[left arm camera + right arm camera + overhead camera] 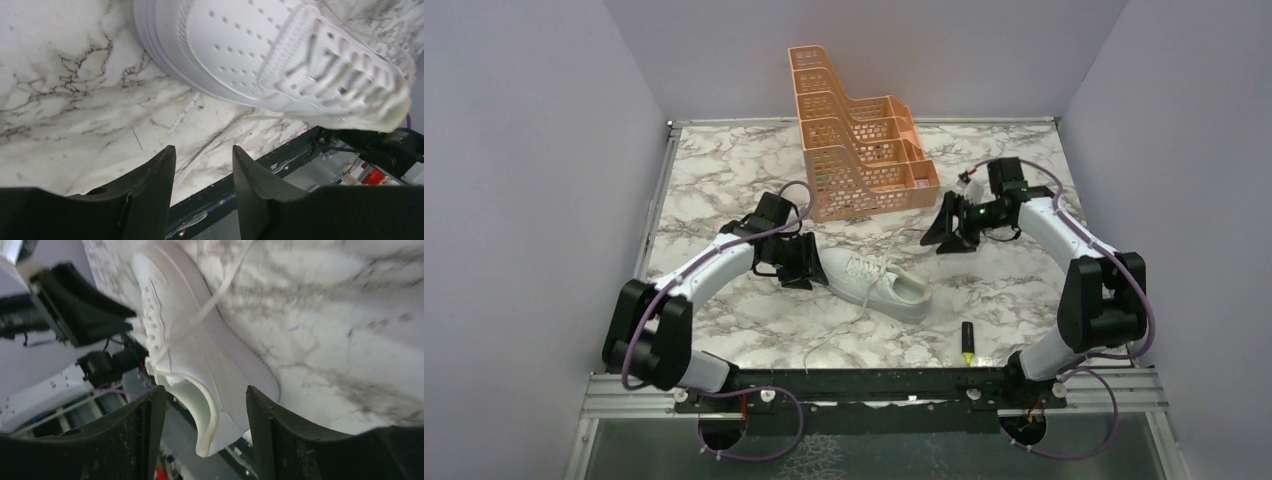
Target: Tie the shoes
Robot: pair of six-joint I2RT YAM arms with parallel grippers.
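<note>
Sneaker (874, 283) — well inside table (724, 165) edges

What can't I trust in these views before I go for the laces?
- Knot or no knot: the laces on the sneaker are too small in the top view and blurred in the left wrist view.
- Lace ends: thin white strands fade into the marble table, top view.
- Toe contact: the left gripper hides its own fingertips, top view.
- Heel: partly behind a finger of the right gripper, right wrist view.
</note>
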